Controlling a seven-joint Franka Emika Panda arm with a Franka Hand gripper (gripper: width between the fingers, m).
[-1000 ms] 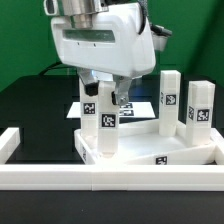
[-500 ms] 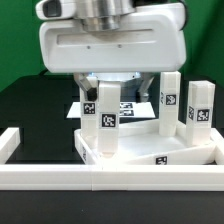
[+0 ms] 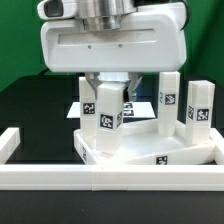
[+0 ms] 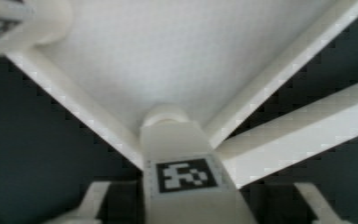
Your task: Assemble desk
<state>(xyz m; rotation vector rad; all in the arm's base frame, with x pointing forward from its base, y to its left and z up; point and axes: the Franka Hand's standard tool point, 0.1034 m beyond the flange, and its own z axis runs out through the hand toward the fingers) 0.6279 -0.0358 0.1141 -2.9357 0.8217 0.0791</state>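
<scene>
The gripper (image 3: 109, 92) is seen clamped around the top of a leg (image 3: 106, 125), tilted toward one o'clock. That leg is planted on the tabletop panel (image 3: 150, 150), with two legs (image 3: 168, 97) (image 3: 201, 112) at three o'clock.

Arm comes straight down from above, wrist housing filling the upper exterior view. End effector (image 3: 108, 100) points downward, fingers (image 4: 101, 198) vertical, jaws partly closed around an upright leg (image 3: 107, 118).

The gripper (image 3: 108, 92) has closed around the front leg (image 3: 107, 118).
</scene>
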